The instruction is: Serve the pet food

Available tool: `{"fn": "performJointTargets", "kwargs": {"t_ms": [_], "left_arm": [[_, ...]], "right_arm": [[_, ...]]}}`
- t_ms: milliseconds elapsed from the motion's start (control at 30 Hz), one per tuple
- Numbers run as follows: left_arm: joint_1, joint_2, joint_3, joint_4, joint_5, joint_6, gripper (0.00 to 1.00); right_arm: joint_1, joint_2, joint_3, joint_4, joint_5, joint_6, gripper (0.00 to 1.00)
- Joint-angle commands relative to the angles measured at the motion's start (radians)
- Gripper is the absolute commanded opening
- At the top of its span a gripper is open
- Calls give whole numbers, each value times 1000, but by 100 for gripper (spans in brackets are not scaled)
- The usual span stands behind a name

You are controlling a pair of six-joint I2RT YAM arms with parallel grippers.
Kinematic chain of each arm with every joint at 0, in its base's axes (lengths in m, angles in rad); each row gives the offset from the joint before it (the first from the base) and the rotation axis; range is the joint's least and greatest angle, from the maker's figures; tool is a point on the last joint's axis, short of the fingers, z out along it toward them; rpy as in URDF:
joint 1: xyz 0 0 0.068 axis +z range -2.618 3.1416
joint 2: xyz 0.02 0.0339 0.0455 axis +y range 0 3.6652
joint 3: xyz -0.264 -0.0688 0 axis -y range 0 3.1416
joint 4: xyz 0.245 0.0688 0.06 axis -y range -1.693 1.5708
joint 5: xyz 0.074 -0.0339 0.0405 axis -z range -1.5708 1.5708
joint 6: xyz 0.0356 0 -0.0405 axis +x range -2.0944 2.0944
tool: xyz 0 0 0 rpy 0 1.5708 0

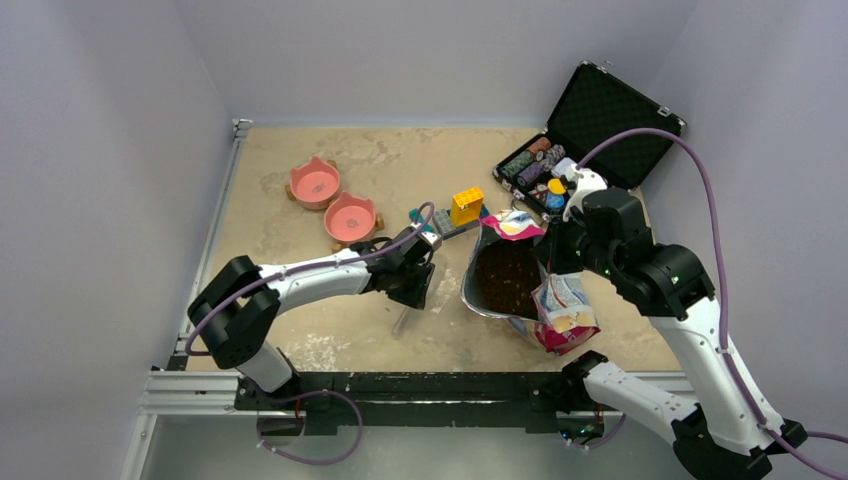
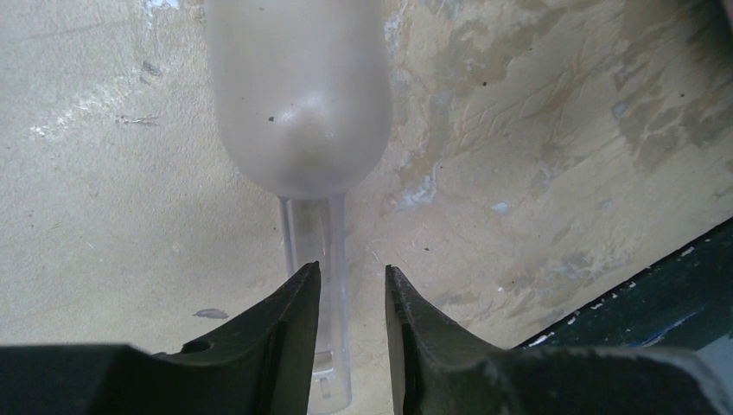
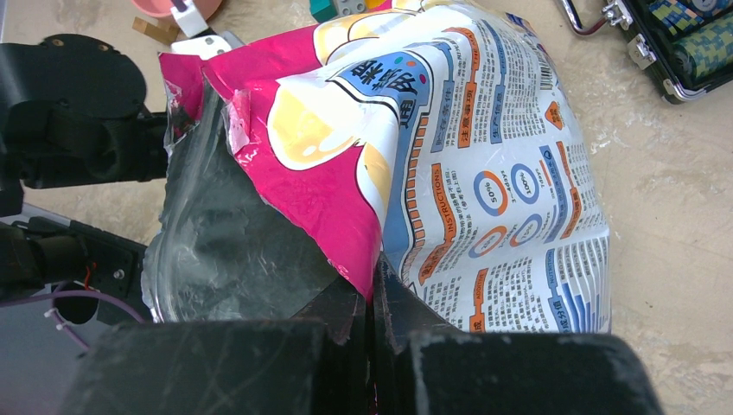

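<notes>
Currently the step in hand looks like picking up the scoop, before any food is served. A frosted, translucent plastic scoop lies flat on the scuffed beige worktop, just below centre in the overhead view, its rounded bowl pointing away from the robot. The left claw is lowered over the scoop's clear handle with its jaws part open, one on each side. A gap shows between the handle and the right-hand jaw, so it has no firm hold on anything yet.

Right of centre, the right claw is pinched shut on the torn top edge of a glossy pink-and-blue foil bag, holding its mouth wide open. The pet food, small dark brown kibble pellets, fills the inside of that bag.

Two pink cat-eared bowls sit at the upper left, well apart from the bag, with almost nothing in them. A black case of patterned rolls and small containers stands open at the upper right.

Next, the left claw likely needs to close on the handle, lift the scoop, and dip it into the bag's mouth.
</notes>
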Motion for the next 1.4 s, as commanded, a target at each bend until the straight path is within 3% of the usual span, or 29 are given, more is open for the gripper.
{"fn": "performJointTargets", "kwargs": {"t_ms": [0,133,200,267,367,467,567,633,667,767,833,933,1067,1200,1367], "left_arm": [[-4,44,48,16,-5,39,36],[-3,97,66,4,-12,53,33],[0,82,50,45,61,86,17],[18,18,-26,195,241,103,9],[112,-55,-198,559,619,-13,1],[231,10,-346,968,809,-226,0],[308,200,-417,1480,924,-529,0],[318,430,-385,1851,981,-798,0],[319,493,-350,1873,996,-868,0],[327,497,-374,1849,930,-798,0],[329,464,-395,1791,882,-754,7],[329,384,-421,1558,816,-606,13],[329,277,-420,1288,750,-439,28],[329,176,-419,1123,702,-331,52],[329,-24,-431,874,581,-184,61]], "right_arm": [[9,-35,10,17,-51,26,0],[10,-36,6,18,-54,33,0],[9,-33,11,14,-55,35,0],[8,-31,15,10,-56,35,0],[9,-31,23,-3,-55,35,0],[9,-33,16,-14,-46,35,0],[8,-34,14,-25,-48,37,0],[9,-34,14,-31,-49,37,0],[10,-33,12,-33,-49,37,0],[9,-21,16,-37,-52,34,0],[10,-13,29,-43,-55,34,0],[9,-7,29,-36,-55,38,0],[10,2,32,-36,-55,37,0],[8,-1,30,-30,-55,39,0],[9,-9,24,-24,-78,47,0]]}}
